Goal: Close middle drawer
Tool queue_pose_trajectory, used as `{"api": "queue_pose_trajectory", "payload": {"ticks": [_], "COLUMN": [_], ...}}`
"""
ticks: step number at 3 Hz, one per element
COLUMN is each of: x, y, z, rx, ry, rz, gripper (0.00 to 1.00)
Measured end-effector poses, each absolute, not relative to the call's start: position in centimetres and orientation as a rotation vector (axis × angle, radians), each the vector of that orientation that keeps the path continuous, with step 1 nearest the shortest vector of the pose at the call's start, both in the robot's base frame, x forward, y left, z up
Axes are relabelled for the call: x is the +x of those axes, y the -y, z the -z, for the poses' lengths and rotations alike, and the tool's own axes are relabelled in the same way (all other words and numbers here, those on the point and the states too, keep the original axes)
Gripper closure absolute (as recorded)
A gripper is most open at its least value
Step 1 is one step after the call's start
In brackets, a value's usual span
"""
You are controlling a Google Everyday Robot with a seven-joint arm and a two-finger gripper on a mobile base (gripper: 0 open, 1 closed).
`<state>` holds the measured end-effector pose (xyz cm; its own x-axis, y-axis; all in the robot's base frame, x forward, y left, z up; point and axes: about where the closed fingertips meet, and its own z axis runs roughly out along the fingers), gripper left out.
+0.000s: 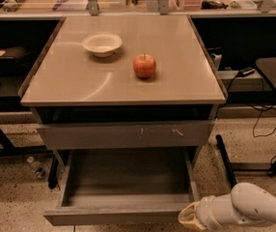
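Note:
The middle drawer (123, 215) is pulled far out below the table top, its plain grey front low in the camera view and its deep grey tray (128, 175) open and empty. My gripper (190, 218) is at the bottom right, its pale tip against or just beside the right end of the drawer's front. The white forearm (254, 208) reaches in from the right edge.
Above the open drawer is a taller grey front with pale scratch marks (123, 135), slightly out. On the table top (176, 86) stand a white bowl (102, 44) and a red apple (144, 65). Black table legs and cables lie at right (225, 161).

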<state>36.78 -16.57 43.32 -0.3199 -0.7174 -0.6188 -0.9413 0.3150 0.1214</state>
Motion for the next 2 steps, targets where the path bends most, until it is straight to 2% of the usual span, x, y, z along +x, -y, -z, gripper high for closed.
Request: {"api": "queue_pose_trajectory", "payload": {"ticks": [1,2], "x": [37.06,36.91], "y": [15.86,15.67], "z": [-40.56,-40.22], "rx": [-1.462,-1.459], "ry": [-2.101,-2.1], "rz": [-0.7,-0.711], "gripper": [1.0,0.82]}}
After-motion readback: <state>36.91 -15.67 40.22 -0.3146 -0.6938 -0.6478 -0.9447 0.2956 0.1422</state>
